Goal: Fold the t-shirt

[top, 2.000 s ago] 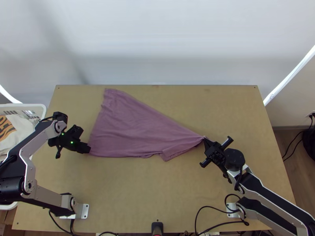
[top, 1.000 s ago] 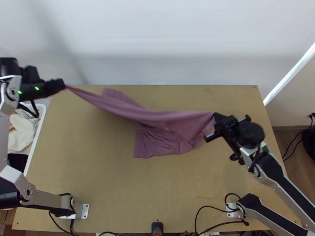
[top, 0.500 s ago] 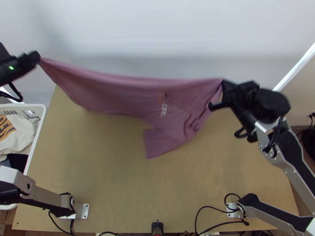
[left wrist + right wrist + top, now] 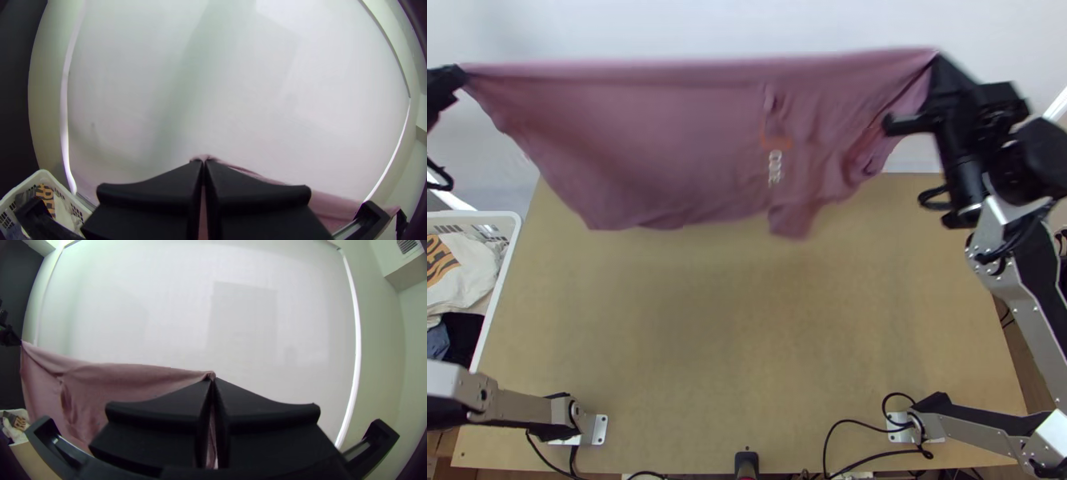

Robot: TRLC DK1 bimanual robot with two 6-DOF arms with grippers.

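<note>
t-shirt [image 4: 667, 144]: just raised, hanging between hands toward the worktop's [image 4: 731, 344] twelve o'clock edge
left hand [image 4: 459, 76]: ten o'clock, pinching one end
right hand [image 4: 937, 62]: one o'clock, pinching the other
fold: likely laying flat first

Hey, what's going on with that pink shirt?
Two robot arms are holding the t-shirt up above the table, stretched between them. The left gripper pinches one upper corner and the right gripper the other, while the rest hangs down. The task is folding it, but it isn't folded up yet.
</note>
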